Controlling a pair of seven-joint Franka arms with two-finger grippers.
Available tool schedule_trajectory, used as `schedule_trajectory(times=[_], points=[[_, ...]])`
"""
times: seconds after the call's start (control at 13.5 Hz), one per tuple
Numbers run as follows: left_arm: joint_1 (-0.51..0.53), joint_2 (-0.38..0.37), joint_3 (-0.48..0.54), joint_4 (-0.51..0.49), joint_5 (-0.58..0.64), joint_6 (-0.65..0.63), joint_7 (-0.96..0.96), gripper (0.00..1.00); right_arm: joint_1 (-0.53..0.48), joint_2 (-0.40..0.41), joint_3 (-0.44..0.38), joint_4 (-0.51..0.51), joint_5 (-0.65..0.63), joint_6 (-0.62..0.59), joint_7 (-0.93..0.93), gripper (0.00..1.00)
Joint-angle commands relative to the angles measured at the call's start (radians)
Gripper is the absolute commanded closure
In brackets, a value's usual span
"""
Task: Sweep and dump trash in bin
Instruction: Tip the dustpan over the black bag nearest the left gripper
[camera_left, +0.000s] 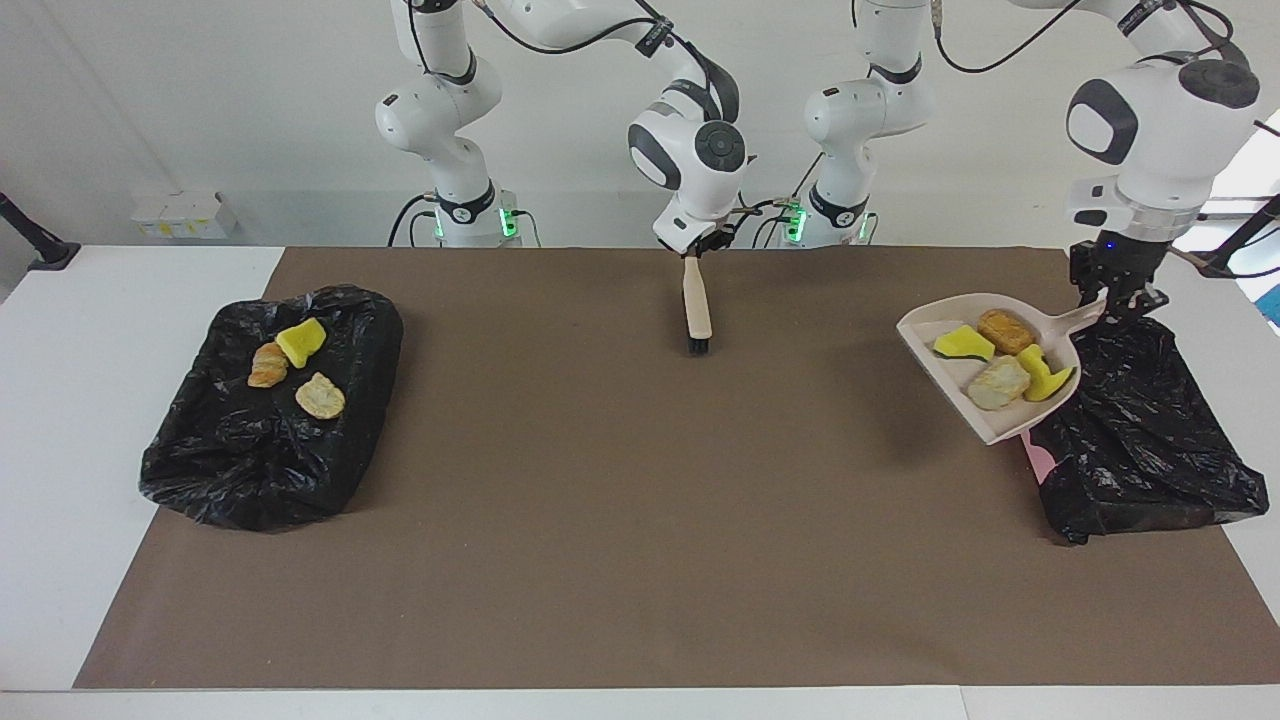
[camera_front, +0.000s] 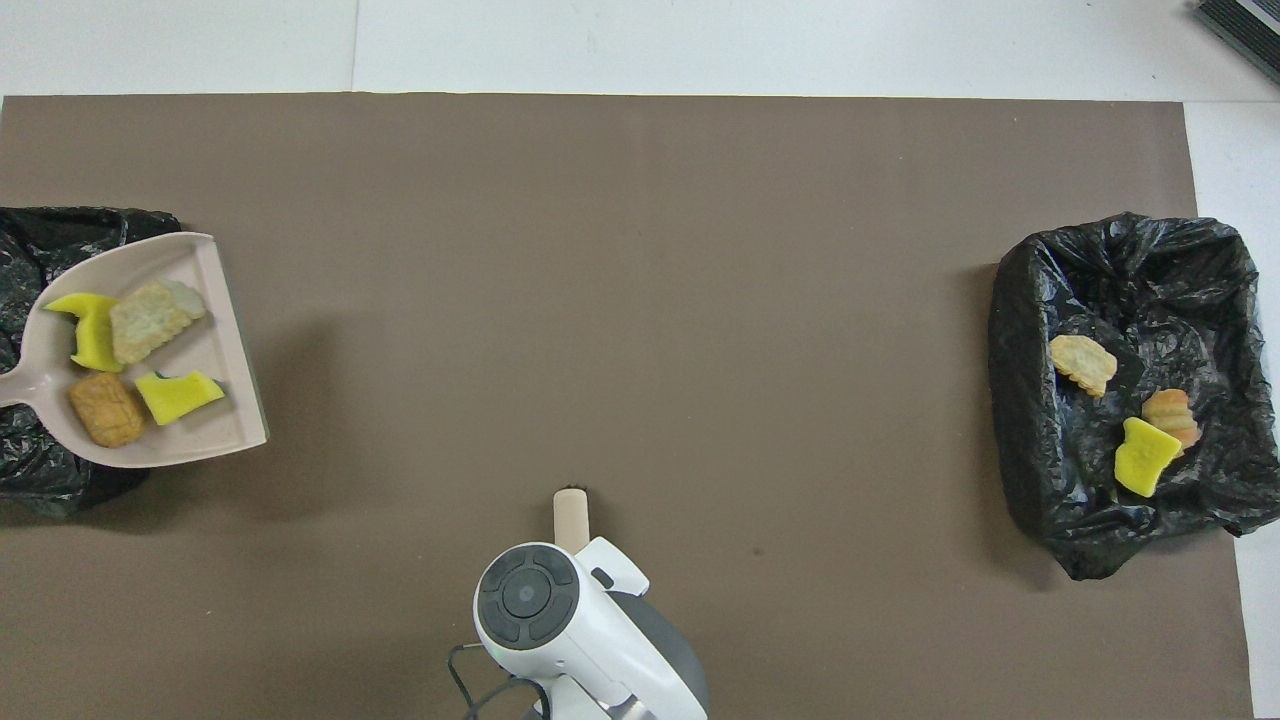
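The left gripper (camera_left: 1112, 300) points straight down from a raised, bent arm at the left arm's end of the table and is clamped on the handle of a beige dustpan (camera_left: 985, 420). The dustpan hangs in the air, tilted a little, partly over the brown mat (camera_left: 640, 520) and partly over the edge of a black-lined bin (camera_left: 1150, 450). In the pan lie 4 scraps of trash (camera_front: 140, 365): 2 yellow sponge bits, a pale bread lump and a golden-brown lump. In the overhead view the dustpan's handle runs off the edge of the picture and the left gripper is out of sight.

The right gripper (camera_left: 700, 250) hangs over the mat near the robots' edge, about midway between the 2 arms' ends, its wrist bent so the fingers point down. It is closed on the top of a small brush (camera_left: 697, 310) with a pale wooden handle, which slants well forward with its black bristles low over the mat; whether they touch it cannot be told.

At the right arm's end of the table sits a second black-lined bin (camera_left: 260, 470) holding 3 more scraps (camera_left: 298, 365): a yellow sponge bit, a croissant lump and a pale bread lump.
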Motion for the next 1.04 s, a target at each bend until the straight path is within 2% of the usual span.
schedule_trajectory(times=[0.0, 0.15, 0.37, 0.52, 0.67, 0.89, 0.96], points=[[0.11, 0.028, -0.012, 0.069, -0.038, -0.015, 0.032, 1.0, -0.012, 0.042, 0.005, 0.067, -0.032, 0.014, 0.002, 1.0], [0.164, 0.079, -0.011, 0.156, -0.041, -0.022, 0.045, 1.0, -0.022, 0.051, 0.001, 0.067, -0.045, 0.046, 0.001, 1.0], [0.192, 0.175, 0.024, 0.259, -0.019, -0.003, 0.142, 1.0, -0.052, 0.068, 0.0, 0.102, -0.068, 0.046, -0.002, 1.0], [0.197, 0.237, 0.024, 0.336, 0.11, 0.015, 0.141, 1.0, -0.051, 0.074, 0.0, 0.099, -0.069, 0.044, -0.002, 1.0], [0.198, 0.263, 0.024, 0.347, 0.259, 0.099, 0.134, 1.0, -0.054, 0.072, 0.001, 0.084, -0.066, 0.043, -0.005, 1.0], [0.2, 0.274, 0.026, 0.338, 0.359, 0.127, 0.108, 1.0, -0.054, 0.063, 0.001, 0.067, -0.063, 0.035, -0.033, 1.0], [0.2, 0.286, 0.026, 0.338, 0.422, 0.138, 0.086, 1.0, -0.051, 0.06, 0.001, 0.062, -0.063, 0.032, -0.034, 0.96]])
